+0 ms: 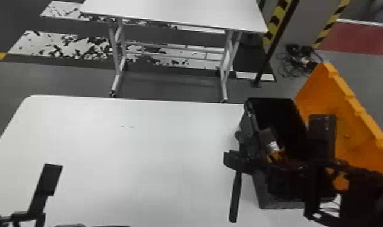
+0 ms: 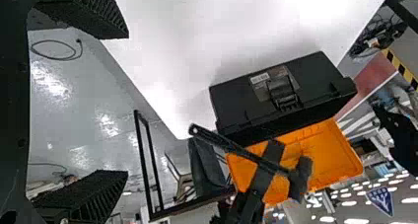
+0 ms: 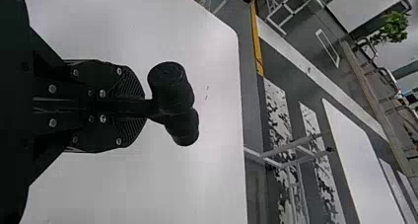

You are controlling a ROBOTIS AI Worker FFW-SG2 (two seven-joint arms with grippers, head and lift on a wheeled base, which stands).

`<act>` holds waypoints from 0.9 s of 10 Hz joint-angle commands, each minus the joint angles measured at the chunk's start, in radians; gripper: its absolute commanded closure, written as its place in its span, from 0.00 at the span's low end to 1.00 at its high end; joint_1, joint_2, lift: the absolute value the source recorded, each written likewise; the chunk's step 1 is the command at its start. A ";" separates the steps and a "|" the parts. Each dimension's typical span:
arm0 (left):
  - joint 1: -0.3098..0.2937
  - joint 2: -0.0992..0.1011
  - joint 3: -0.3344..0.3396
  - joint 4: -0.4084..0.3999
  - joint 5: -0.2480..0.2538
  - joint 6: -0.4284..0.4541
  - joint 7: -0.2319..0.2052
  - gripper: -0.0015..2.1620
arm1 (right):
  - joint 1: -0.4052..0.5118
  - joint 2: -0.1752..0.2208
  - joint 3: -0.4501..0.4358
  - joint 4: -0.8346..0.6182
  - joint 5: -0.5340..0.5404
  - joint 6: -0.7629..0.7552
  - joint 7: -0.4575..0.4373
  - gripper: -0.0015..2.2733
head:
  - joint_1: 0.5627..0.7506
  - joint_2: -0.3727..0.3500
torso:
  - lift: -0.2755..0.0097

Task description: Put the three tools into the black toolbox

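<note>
In the head view the right gripper [image 1: 234, 161] is shut on a black hammer [image 1: 235, 196], at the left side of the open black toolbox [image 1: 260, 196]. The hammer's handle points toward the robot. Inside the toolbox lies a dark item with a white and yellow part [image 1: 272, 147]. In the right wrist view the right gripper [image 3: 135, 105] grips the hammer [image 3: 172, 88] just behind its head. The left gripper [image 1: 49, 181] stands open over the table's left side; in the left wrist view the left gripper [image 2: 124, 105] has nothing between its fingers.
The toolbox's orange lid [image 1: 344, 120] stands open on the right. A white table [image 1: 139, 166] lies under the arms, and a second white table [image 1: 175, 12] stands beyond it. Cables [image 1: 302, 60] lie on the floor at the back right.
</note>
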 commanded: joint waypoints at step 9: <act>0.102 -0.024 0.139 0.067 -0.011 -0.037 0.044 0.04 | 0.007 -0.253 -0.100 0.068 0.228 -0.205 0.020 0.99 | 0.70 0.10 | 0.79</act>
